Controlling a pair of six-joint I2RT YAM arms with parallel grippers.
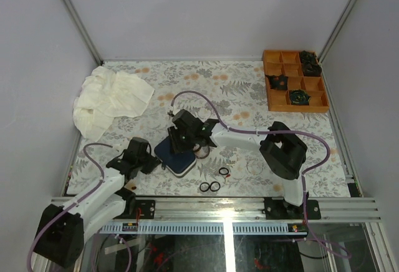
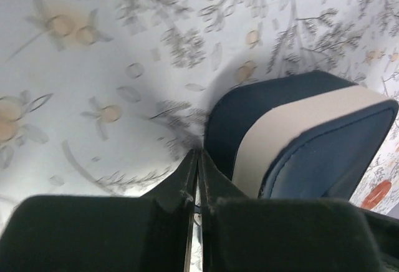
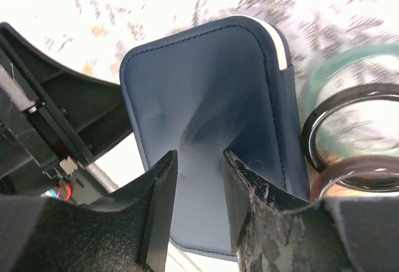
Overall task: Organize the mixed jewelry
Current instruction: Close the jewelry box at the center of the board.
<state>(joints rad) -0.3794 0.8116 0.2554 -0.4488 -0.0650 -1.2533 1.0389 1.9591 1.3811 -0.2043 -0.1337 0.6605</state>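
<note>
Floral table held navy case under right gripper, black rings just right of it, white cloth far left.

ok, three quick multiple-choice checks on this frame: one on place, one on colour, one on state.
1. Where is the white cloth?
A in the orange tray
B at the far left of the table
C on top of the case

2. What colour is the shell of the case?
A red
B green
C navy

3. What is the state of the left end effector?
A shut and empty
B open around a ring
C holding the cloth

Key:
1 B: the top view shows it crumpled at the far left.
2 C: both wrist views show a navy shell.
3 A: its fingers meet with nothing between them, beside the case.
</note>
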